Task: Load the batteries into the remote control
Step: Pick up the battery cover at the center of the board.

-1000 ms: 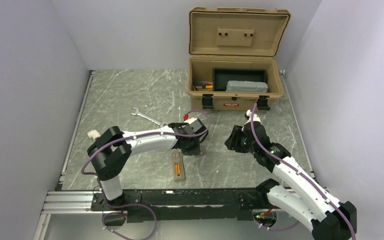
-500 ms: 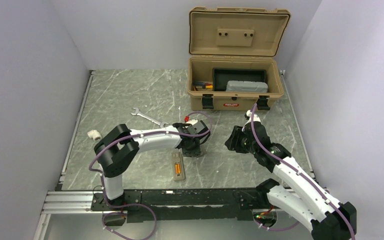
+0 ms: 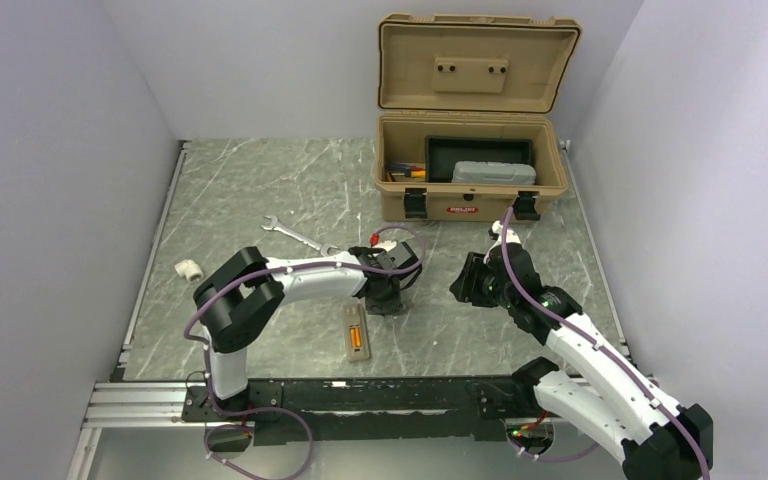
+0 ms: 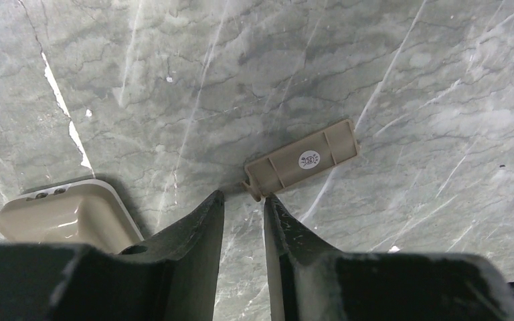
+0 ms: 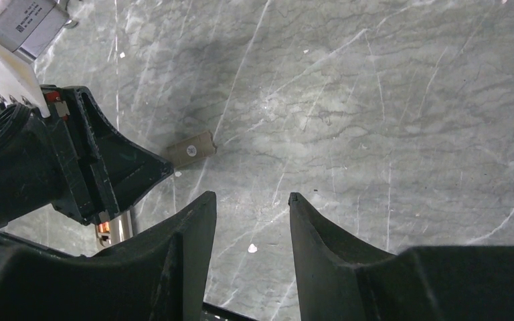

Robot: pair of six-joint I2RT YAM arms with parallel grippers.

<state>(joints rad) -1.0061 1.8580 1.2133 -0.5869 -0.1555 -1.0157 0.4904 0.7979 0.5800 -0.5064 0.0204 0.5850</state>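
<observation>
The remote control [image 3: 356,335] lies back-up on the table near the front, with orange batteries [image 3: 357,339] showing in its open bay. Its rounded beige end [image 4: 67,212] appears left of my left gripper [image 4: 243,196]. That gripper [image 3: 392,298] is low over the table, jaws a narrow gap apart, nothing between them. A small tan battery cover [image 4: 302,160] lies flat just beyond its right fingertip, its clip end at the tip. My right gripper [image 5: 251,196] hovers open and empty to the right [image 3: 467,280]. From its view I see the cover [image 5: 191,149] and a sliver of the remote [image 5: 110,231].
An open tan toolbox [image 3: 470,185] stands at the back right. A silver wrench [image 3: 295,236] lies behind the left arm. A small white fitting [image 3: 189,269] rests near the left wall. Grey walls close in both sides.
The left arm's elbow has swung right and forward, and its gripper has settled lower by the cover with jaws slightly narrower. The right arm has not moved.
</observation>
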